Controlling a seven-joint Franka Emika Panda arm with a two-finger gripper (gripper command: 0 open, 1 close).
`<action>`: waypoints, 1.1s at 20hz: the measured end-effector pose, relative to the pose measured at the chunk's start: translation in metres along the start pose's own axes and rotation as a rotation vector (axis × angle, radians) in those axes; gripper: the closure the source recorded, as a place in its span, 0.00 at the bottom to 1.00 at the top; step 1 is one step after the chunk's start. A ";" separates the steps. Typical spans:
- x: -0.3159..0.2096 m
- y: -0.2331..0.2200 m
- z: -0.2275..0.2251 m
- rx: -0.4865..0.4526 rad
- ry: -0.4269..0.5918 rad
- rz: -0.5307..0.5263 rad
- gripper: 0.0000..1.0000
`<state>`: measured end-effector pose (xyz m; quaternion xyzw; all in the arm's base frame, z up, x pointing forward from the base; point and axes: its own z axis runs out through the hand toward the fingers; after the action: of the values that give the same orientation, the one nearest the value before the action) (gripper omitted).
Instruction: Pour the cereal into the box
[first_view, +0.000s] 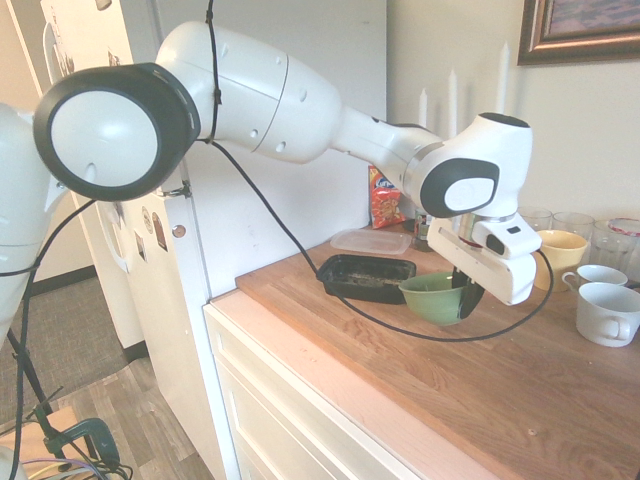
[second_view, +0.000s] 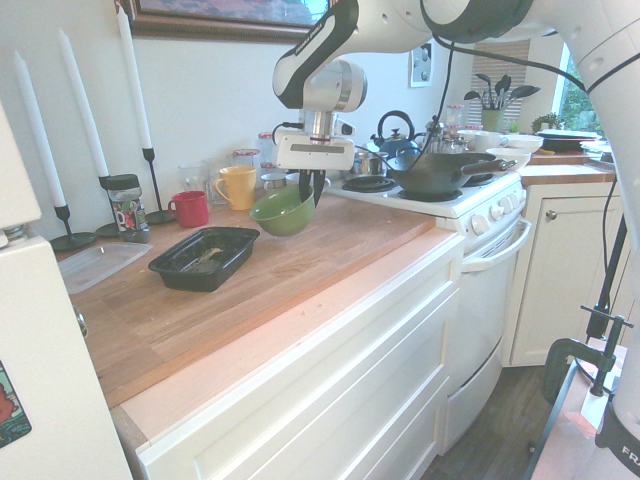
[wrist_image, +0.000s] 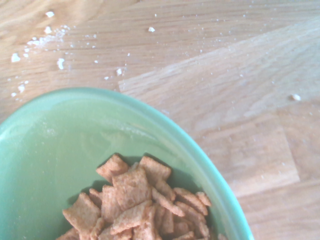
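A green bowl (first_view: 432, 297) (second_view: 282, 212) sits tilted on or just above the wooden counter, right of the box. My gripper (first_view: 468, 295) (second_view: 312, 190) comes down from above and is shut on the bowl's rim on the side away from the box. The cereal (wrist_image: 135, 200), tan-brown squares, lies heaped low in the green bowl (wrist_image: 55, 150). The box (first_view: 350, 290) (second_view: 225, 270), a shallow black tray, rests on the counter next to the bowl, toward the fridge, with a few bits inside it.
A clear lidded container (first_view: 370, 240) (second_view: 95, 265) lies behind the box, an orange-red snack bag (first_view: 385, 198) by the wall. A yellow mug (second_view: 237, 187), red mug (second_view: 190, 208), white cups (first_view: 608, 312), glasses and candles (second_view: 95, 110) line the back. The stove (second_view: 430, 185) adjoins the counter.
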<state>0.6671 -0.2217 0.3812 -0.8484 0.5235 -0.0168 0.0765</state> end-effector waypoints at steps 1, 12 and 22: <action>-0.003 0.001 -0.004 0.003 0.002 -0.002 1.00; -0.071 -0.035 -0.075 -0.034 0.167 -0.097 1.00; -0.163 -0.110 -0.089 -0.184 0.438 -0.160 1.00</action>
<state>0.6810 -0.0381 0.4938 -0.8665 0.4583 -0.1585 -0.1181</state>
